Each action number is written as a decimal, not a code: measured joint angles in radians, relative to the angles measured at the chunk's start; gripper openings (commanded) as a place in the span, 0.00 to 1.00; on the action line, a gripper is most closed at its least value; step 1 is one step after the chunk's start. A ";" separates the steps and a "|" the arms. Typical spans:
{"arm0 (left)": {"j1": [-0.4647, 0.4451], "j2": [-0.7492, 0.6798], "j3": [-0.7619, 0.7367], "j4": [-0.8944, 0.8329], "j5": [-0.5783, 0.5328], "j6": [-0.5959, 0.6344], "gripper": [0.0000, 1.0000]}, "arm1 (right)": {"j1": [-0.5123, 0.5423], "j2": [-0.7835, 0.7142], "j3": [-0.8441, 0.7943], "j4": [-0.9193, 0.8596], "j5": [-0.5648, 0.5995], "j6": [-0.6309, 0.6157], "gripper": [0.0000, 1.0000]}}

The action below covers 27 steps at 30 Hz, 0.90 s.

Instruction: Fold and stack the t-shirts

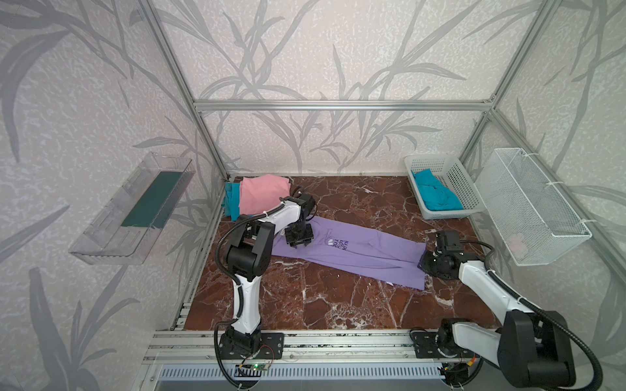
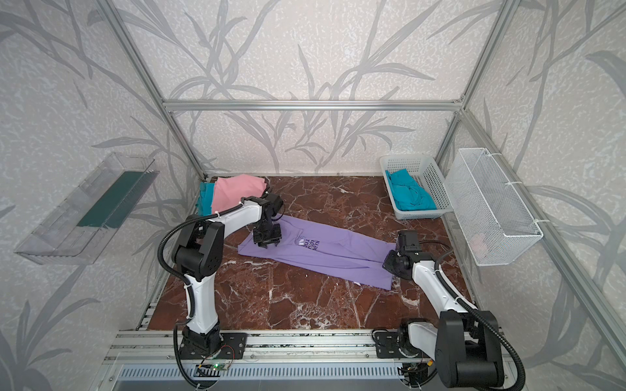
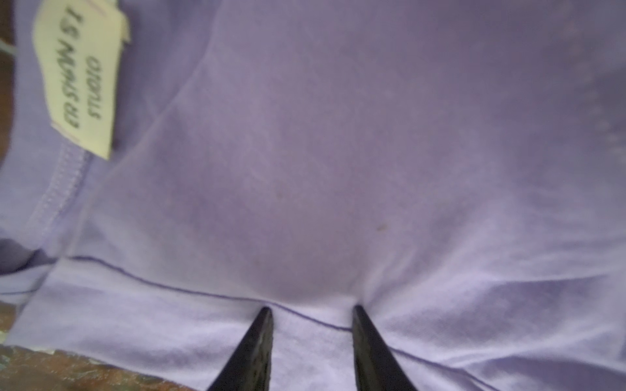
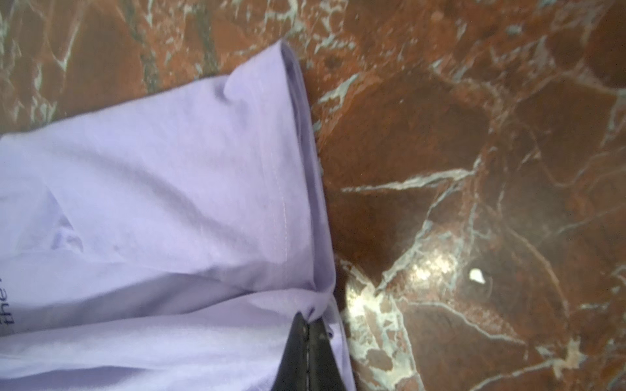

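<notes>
One pink tee [image 1: 262, 194] tops one teal tee [image 1: 232, 199]; one lavender tee [image 1: 352, 250] lies flat. The left gripper [image 3: 312, 309] rests on it half-parted, the right gripper [image 4: 308, 325] pinches its hem

We see a lavender tee [image 1: 355, 252] lying flat, folded long and narrow, slantwise across the middle of the table [image 1: 338, 304], print up. A folded pink tee [image 1: 262, 194] tops a teal tee [image 1: 232, 201] in the far left corner. A second teal tee [image 1: 437, 196] lies crumpled in the basket [image 1: 455, 179], far right.
</notes>
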 measured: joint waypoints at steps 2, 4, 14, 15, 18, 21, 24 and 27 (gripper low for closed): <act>0.000 0.000 0.000 0.000 0.000 0.000 0.40 | -0.018 0.042 0.009 0.028 -0.016 0.001 0.15; 0.000 0.000 0.000 0.000 0.000 0.000 0.40 | -0.032 0.097 0.023 0.056 -0.034 0.006 0.30; 0.000 0.000 0.001 0.000 -0.001 0.000 0.40 | -0.091 0.233 0.117 0.119 -0.106 0.020 0.44; 0.000 0.000 0.001 0.000 -0.001 0.000 0.40 | -0.092 0.224 0.124 0.119 -0.100 0.018 0.44; 0.000 0.000 0.002 -0.002 -0.001 0.000 0.40 | -0.092 0.170 0.134 0.112 -0.079 -0.002 0.44; 0.000 0.000 0.004 -0.003 -0.001 0.000 0.40 | -0.092 0.082 0.134 0.092 -0.069 -0.032 0.51; 0.000 0.001 0.005 -0.004 -0.001 0.000 0.40 | -0.074 -0.002 0.134 0.056 -0.045 -0.069 0.63; 0.000 0.001 0.005 -0.005 -0.001 0.000 0.40 | 0.001 -0.035 0.134 -0.005 0.003 -0.102 0.67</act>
